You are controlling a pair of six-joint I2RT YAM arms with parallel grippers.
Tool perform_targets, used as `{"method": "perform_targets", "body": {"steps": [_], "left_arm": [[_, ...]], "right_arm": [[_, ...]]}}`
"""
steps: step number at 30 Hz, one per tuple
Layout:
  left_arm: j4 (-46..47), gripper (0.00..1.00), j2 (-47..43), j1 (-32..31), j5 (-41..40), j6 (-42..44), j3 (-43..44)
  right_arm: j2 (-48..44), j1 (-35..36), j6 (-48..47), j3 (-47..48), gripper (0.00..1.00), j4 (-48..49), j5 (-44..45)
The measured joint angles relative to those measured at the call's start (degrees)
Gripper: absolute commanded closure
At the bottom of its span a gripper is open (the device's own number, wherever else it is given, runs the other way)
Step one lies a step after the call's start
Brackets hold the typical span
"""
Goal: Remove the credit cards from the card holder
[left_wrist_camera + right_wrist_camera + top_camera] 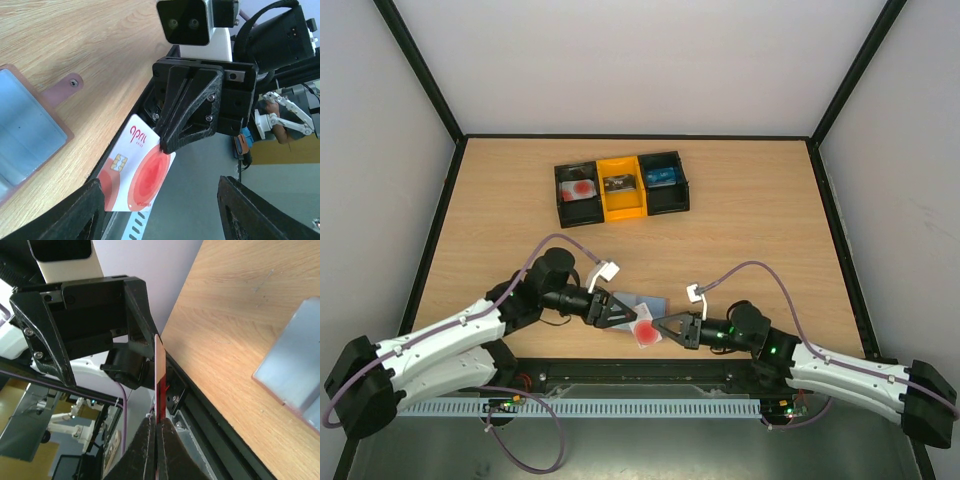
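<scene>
The right tool (pixel 164 145) pinches the pale card (pixel 132 182) marked "april"; left tool (pixel 162 212) stands spread.

This looks like a robotics lab, a test cell rather than a workshop. A wood-grain tabletop (pixel 750 200) is boxed in by plain white walls (pixel 620 60) on a black frame (pixel 420 68). The left arm (pixel 440 345) and right arm (pixel 840 370) are bolted at 6 o'clock by a slotted cable duct (pixel 620 408), trailing purple cables (pixel 752 264). Beyond the edge, another station's robot arm (pixel 281 113) is visible.
</scene>
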Motion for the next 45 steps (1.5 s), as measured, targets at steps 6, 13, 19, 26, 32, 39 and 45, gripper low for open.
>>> {"method": "perform_targets", "body": {"steps": [6, 13, 19, 26, 32, 39, 45], "left_arm": [[-0.3, 0.34, -0.4, 0.1, 0.9, 0.8, -0.1], [-2.1, 0.31, -0.7, 0.3, 0.7, 1.3, 0.0], [-3.4, 0.3, -1.7, 0.7, -0.5, 1.4, 0.0], [-3.3, 0.46, -1.9, 1.0, -0.7, 1.4, 0.0], [-1.8, 0.74, -1.2, 1.2, 1.2, 0.4, -0.7], [1.2, 0.83, -1.2, 1.2, 3.7, -1.1, -1.9], [4.8, 0.97, -1.2, 1.2, 6.2, -3.2, -3.6]], "right_arm": [[1.2, 0.0, 0.0, 0.0, 0.98, 1.9, -3.1], [0.5, 0.0, -1.0, 0.6, 0.98, 0.7, -3.3], [-1.5, 0.0, -1.9, 1.1, 0.98, -1.7, -3.2], [-1.5, 0.0, -2.1, 1.7, 0.98, -2.8, -3.6], [-1.4, 0.0, -2.1, 1.7, 0.98, -2.0, -5.1], [-1.1, 0.0, -1.8, 1.7, 0.98, -0.7, -5.8], [-1.1, 0.0, -1.6, 1.7, 0.98, -0.2, -6.0]]}}
